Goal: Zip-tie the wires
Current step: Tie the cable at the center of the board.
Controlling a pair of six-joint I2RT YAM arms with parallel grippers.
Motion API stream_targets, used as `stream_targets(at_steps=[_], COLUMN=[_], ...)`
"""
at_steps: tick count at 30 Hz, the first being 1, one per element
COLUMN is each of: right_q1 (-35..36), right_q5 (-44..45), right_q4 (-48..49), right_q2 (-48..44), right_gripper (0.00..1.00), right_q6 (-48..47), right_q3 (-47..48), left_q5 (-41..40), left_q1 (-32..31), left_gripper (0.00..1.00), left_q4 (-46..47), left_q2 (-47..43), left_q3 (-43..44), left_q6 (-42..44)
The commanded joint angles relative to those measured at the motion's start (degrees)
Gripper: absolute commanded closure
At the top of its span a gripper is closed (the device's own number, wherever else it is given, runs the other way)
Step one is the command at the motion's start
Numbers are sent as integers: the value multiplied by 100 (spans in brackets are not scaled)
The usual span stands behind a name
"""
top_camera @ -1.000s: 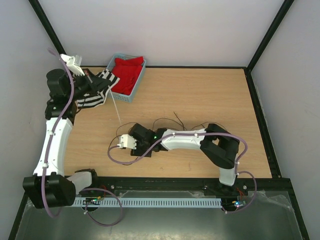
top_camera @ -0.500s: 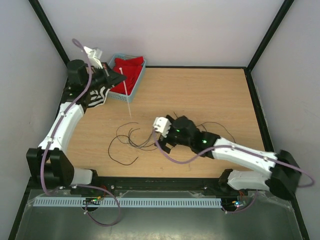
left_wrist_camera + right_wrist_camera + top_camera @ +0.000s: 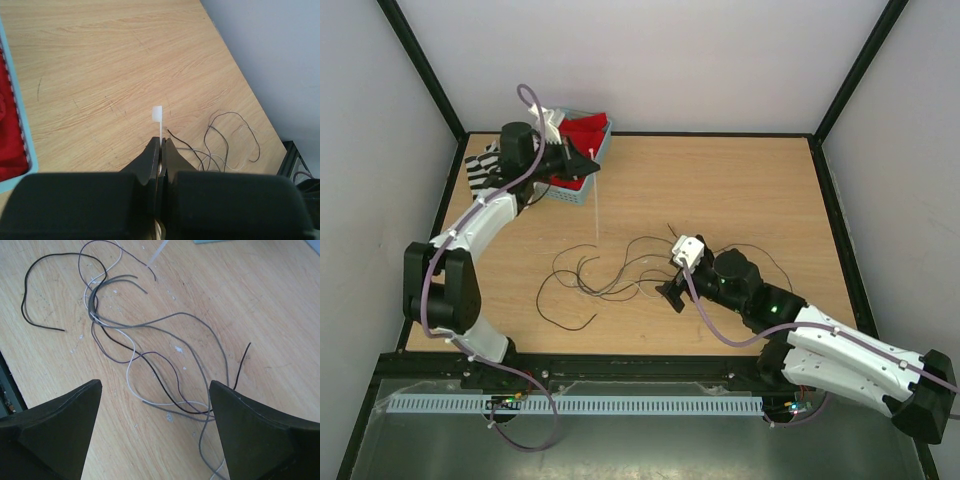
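Note:
The wires (image 3: 610,278) lie loose on the wooden table (image 3: 740,190) in curling black, grey and pale loops; they also show as wires (image 3: 150,335) and wires (image 3: 227,145). My right gripper (image 3: 673,292) hovers just right of the bundle's middle. In the right wrist view, the right gripper (image 3: 155,395) is wide open with wire loops below the gap and nothing held. My left gripper (image 3: 586,158) is at the back left by the basket. Close up, the left gripper (image 3: 161,142) is shut on a thin white zip tie (image 3: 157,115), which hangs as a pale zip tie (image 3: 596,200) toward the table.
A blue basket (image 3: 570,193) holding red cloth (image 3: 585,133) stands at the back left, right beside my left gripper; its rim (image 3: 20,125) fills the left wrist view's left edge. A black-and-white striped cloth (image 3: 483,170) lies left of it. Black frame posts edge the table.
My right gripper opened, rose from the wires and drew back to the right. The left arm swung right past the basket, carrying the zip tie.

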Motion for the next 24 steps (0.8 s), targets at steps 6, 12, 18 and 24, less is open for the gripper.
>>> stream_targets(at_steps=[6, 12, 18, 24], right_q1=[-21, -24, -22, -24], right_q5=[-63, -144, -286, -719], right_q4=[27, 125, 287, 636], right_q2=[-172, -227, -182, -201], right_gripper=[1, 1, 1, 1], right_q6=[585, 661, 673, 221], right_q3=[-106, -176, -318, -382], left_q5=[-331, -488, -538, -712], left_q1=[-457, -543, -576, -604], left_gripper=[100, 100, 100, 100], left_q4=[736, 1017, 1393, 1964], left_q2=[406, 666, 749, 580], left_q3=[-64, -279, -758, -1601], left_q6=[-47, -151, -399, -684])
